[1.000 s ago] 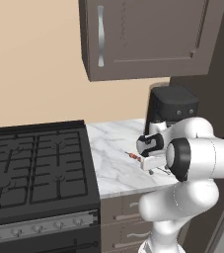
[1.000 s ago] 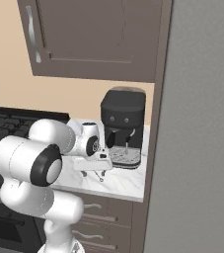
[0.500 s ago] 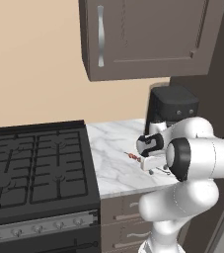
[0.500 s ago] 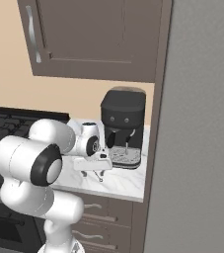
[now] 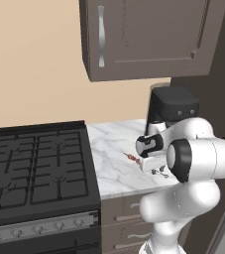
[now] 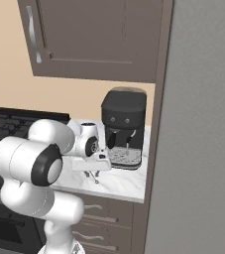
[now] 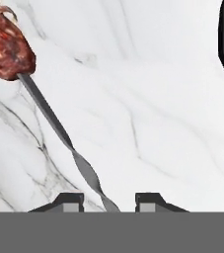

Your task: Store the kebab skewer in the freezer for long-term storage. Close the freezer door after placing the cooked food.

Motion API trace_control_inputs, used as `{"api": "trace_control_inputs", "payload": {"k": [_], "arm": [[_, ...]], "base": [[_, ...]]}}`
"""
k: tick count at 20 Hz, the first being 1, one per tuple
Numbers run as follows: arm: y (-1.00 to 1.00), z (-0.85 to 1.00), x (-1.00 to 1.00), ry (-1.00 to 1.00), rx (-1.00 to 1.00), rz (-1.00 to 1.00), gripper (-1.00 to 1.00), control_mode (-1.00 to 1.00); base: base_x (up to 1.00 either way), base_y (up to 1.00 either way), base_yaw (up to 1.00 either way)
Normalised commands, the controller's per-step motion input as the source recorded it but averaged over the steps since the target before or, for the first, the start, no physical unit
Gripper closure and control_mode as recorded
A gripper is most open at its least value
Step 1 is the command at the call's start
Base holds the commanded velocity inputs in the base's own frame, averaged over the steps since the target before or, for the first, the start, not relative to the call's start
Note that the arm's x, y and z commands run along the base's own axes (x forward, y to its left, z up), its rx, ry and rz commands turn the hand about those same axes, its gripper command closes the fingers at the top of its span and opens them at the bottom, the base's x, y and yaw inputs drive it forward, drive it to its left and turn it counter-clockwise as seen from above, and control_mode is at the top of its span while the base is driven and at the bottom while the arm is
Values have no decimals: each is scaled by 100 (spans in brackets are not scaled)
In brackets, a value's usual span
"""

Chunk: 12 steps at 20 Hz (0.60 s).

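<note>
Thin metal kebab skewer (image 7: 59, 128) w/ reddish-brown meat lies on white marble worktop (image 7: 158, 99) between spread tips of tool (image 7: 108, 201); nothing grasped yet, freezing and door closing left.

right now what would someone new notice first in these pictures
Probably the white arm bent low over the marble counter, its gripper open and straddling the bare metal end of the kebab skewer lying there. Next, the black coffee machine at the back of the counter beside the tall grey freezer, and the black stove to the left.
</note>
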Motion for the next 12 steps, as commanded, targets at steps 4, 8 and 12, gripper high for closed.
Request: {"api": "trace_control_inputs", "payload": {"k": [4,8,12], "arm": [[24,0,0,0,0,0,100,-100],[27,0,1,0,0,-1,100,-100],[12,0,0,0,0,-10,100,-100]], "base": [[0,0,0],[0,0,0],[0,0,0]]}}
